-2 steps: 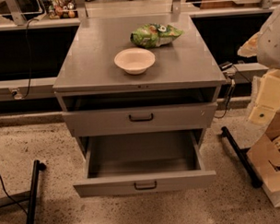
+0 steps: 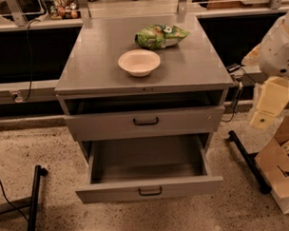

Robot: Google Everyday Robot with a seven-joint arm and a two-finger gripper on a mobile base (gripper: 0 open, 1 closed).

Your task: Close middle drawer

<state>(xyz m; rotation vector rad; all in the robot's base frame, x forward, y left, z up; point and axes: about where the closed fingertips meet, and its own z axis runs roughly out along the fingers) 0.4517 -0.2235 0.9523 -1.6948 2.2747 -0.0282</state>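
**Middle drawer pulled far out**

The middle drawer [image 2: 185,186] juts well forward from the grey cabinet [image 2: 95,76], below the barely open top drawer [image 2: 102,124]. The gripper [image 2: 269,105] hangs right of the cabinet, apart from it; it is spread open

We notice just one change: the gripper [image 2: 271,102], hanging to the right of the cabinet [image 2: 95,67], now sits slightly lower and nearer its side.

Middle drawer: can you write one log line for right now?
middle drawer: pulled out, looks empty | tool: beside cabinet, picture's right, apart from drawer | cabinet top: white bowl, green snack bag
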